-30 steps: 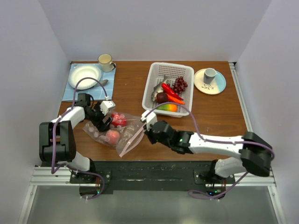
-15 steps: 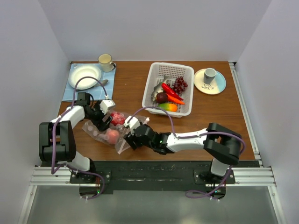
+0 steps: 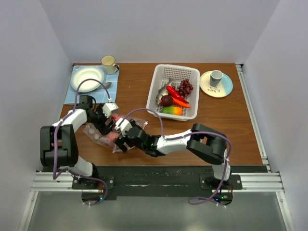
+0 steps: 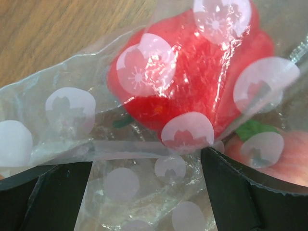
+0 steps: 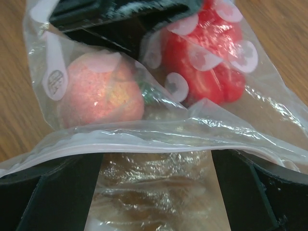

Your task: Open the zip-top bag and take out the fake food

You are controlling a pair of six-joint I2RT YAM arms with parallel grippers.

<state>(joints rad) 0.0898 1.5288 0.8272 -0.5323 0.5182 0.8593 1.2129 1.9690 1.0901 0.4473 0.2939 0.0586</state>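
Observation:
The zip-top bag (image 3: 98,136) lies crumpled on the table at the left. Through its dotted film (image 4: 72,108) show two pieces of fake food, a red one (image 4: 187,72) (image 5: 207,62) and a pink-peach round fruit (image 5: 98,91). My left gripper (image 4: 147,192) (image 3: 107,124) is open, its fingers (image 4: 250,197) wide apart with bag film between them. My right gripper (image 5: 154,202) (image 3: 120,141) is open too, straddling the bag's pink zip strip (image 5: 144,144) at the mouth. More fake food lies in the white basket (image 3: 175,67): chili (image 3: 175,94), grapes (image 3: 186,87), carrot (image 3: 183,103), mango (image 3: 172,110).
A white bowl (image 3: 87,78) sits on a blue cloth at the back left, with a mug (image 3: 109,63) beside it. A grey cup on a plate (image 3: 216,83) stands at the back right. The two grippers are very close to each other over the bag.
My right arm has swung left from near the basket to the bag's mouth, and its gripper has gone from shut to open. The left arm has stayed put.

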